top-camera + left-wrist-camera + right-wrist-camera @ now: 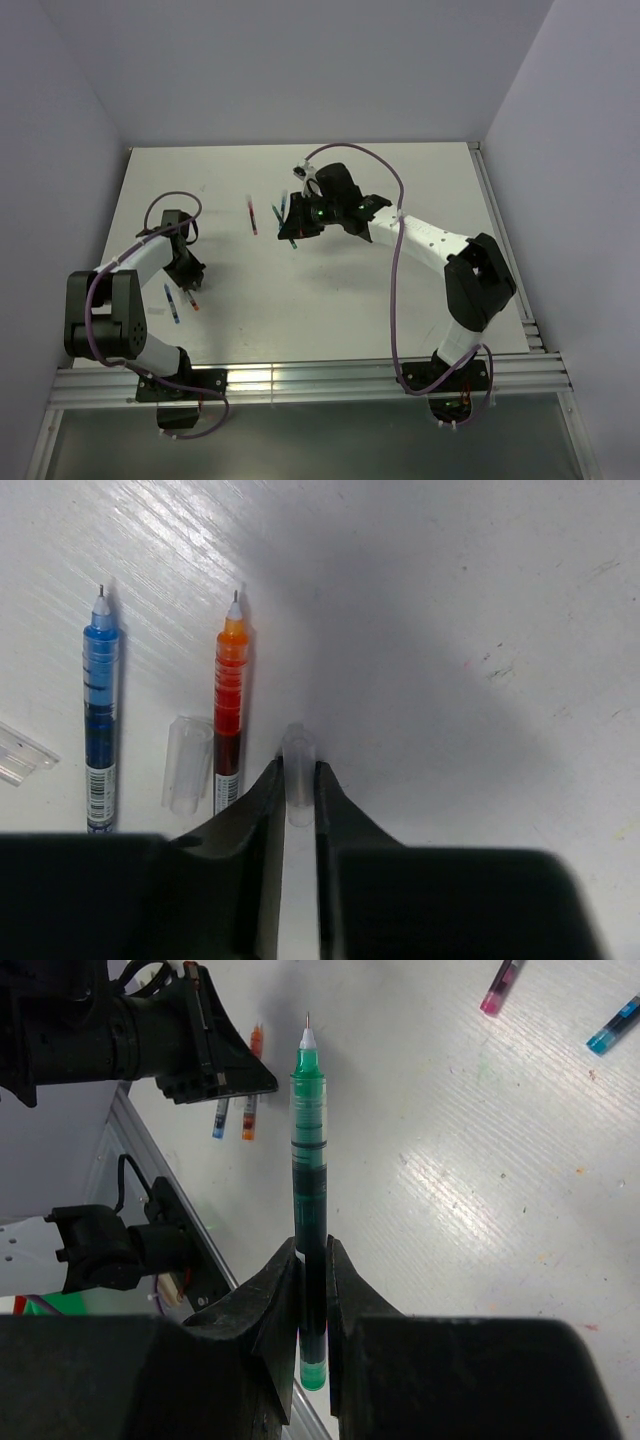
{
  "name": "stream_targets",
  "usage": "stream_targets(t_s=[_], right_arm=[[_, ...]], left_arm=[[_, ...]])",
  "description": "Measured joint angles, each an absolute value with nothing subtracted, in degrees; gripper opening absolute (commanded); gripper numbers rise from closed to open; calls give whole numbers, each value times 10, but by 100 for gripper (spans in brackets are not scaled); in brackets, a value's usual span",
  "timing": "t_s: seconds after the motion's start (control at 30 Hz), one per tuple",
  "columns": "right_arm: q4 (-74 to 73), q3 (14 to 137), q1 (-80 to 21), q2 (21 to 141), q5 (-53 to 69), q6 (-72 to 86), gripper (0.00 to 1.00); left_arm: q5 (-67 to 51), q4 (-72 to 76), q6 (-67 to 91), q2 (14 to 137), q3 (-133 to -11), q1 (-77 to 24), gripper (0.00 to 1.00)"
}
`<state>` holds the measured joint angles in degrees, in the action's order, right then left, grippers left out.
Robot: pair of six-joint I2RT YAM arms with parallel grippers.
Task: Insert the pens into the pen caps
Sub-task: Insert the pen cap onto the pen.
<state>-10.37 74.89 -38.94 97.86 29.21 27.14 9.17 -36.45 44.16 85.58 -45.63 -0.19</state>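
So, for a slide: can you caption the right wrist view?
Right gripper clamps an uncapped green pen, tip pointing away, over the white table.

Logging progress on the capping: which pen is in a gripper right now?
The green pen, clamped in the right gripper; the blue pen and orange pen lie on the table.

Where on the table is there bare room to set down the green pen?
The widest bare patch lies in the near middle of the table, between the left arm and the right arm. The far right corner beyond the right arm is bare too. Crowded: beside the left gripper, where the blue pen, orange pen and a loose clear cap lie, and around the right gripper.
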Motion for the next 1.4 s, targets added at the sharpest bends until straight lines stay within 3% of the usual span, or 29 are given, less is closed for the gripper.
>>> stream_targets(t_s=[0.07,0.23,0.53,0.9,1.13,1.4], right_arm=[[-104,749,-389,980,292,271,0],[-110,752,-389,987,287,266,0],[-118,759,-372,988,283,259,0],[-43,743,-368,984,360,291,0],[22,724,-380,960,401,318,0],[37,706,-386,926,383,321,0]], left_arm=[[87,-364,442,857,-458,-2,0],[68,-358,435,858,-460,0,0],[-99,-262,432,855,-558,-1,0],[-290,81,585,851,-568,-25,0],[-344,341,708,882,-559,-62,0],[-380,511,778,915,-555,-105,0]])
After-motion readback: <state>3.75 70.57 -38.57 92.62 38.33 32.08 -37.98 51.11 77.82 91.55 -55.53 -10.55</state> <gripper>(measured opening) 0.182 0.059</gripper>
